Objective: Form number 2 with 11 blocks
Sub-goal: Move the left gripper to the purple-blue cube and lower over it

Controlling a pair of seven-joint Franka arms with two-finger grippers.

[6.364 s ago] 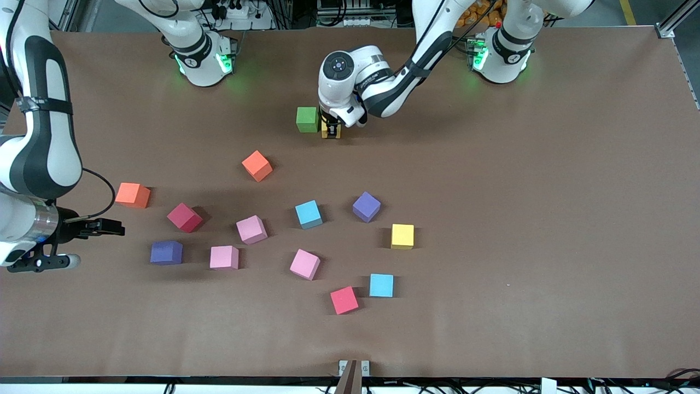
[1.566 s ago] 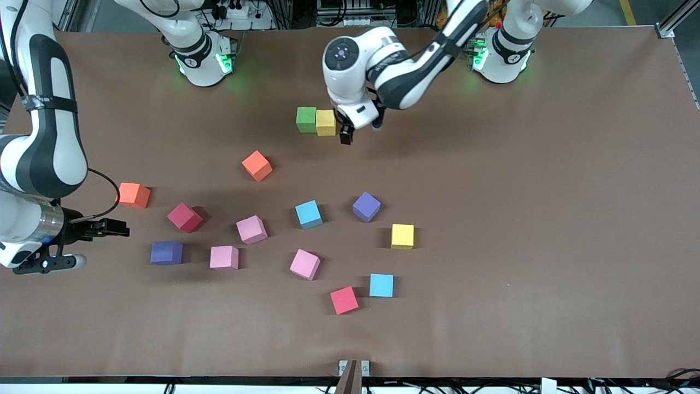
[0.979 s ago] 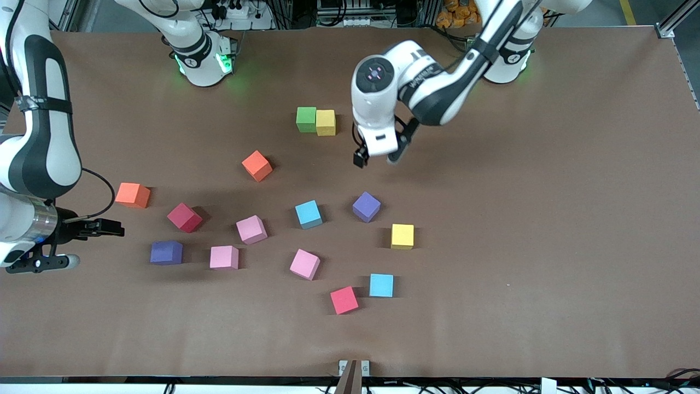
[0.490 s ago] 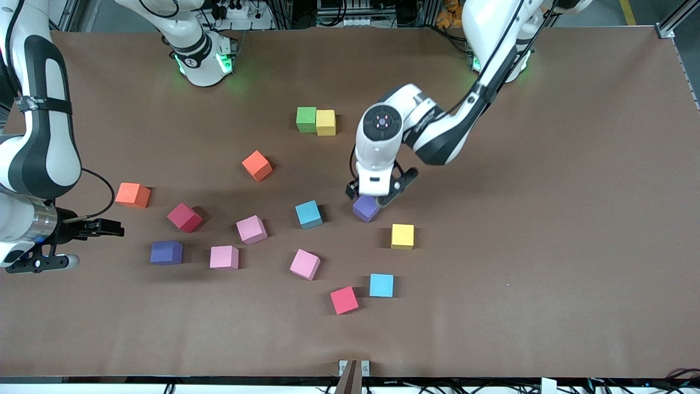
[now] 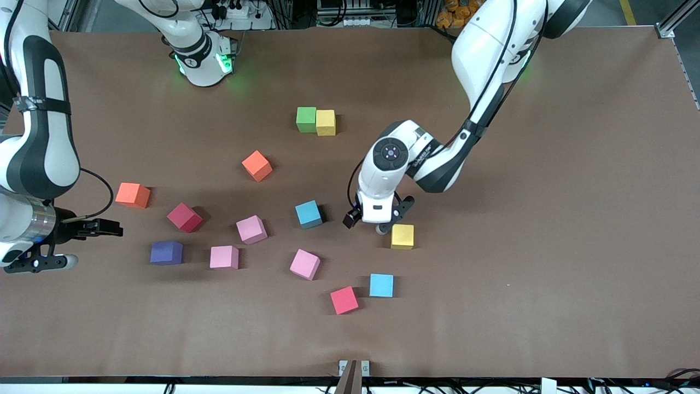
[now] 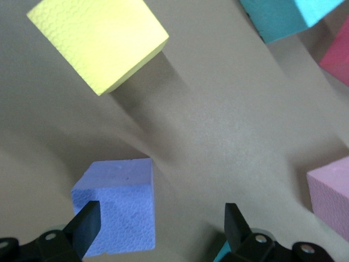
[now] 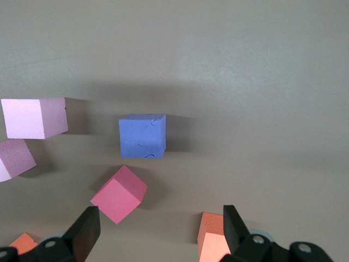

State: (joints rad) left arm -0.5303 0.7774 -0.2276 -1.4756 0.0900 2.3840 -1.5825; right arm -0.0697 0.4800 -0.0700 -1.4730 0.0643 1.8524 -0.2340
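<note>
The left end effector (image 6: pixel 158 221) is hovering, fingers wide, over a purple block (image 6: pixel 117 204) beside the yellow block (image 5: pixel 402 236). The green block (image 5: pixel 306 119) and another yellow block (image 5: pixel 326 122) are touching, their row running along the counter (image 5: pixel 547 219) toward each arm's end. The right end effector (image 7: pixel 158 229) is waiting wide.

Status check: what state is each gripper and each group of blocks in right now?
Left gripper: open, low over a purple block, not gripping it.
Right gripper: open, empty, waiting at the right arm's end of the table.
Green block and yellow block: placed, touching side by side.
Other yellow block: loose, flat on the table.
Remaining blocks: scattered, single, none stacked.
</note>
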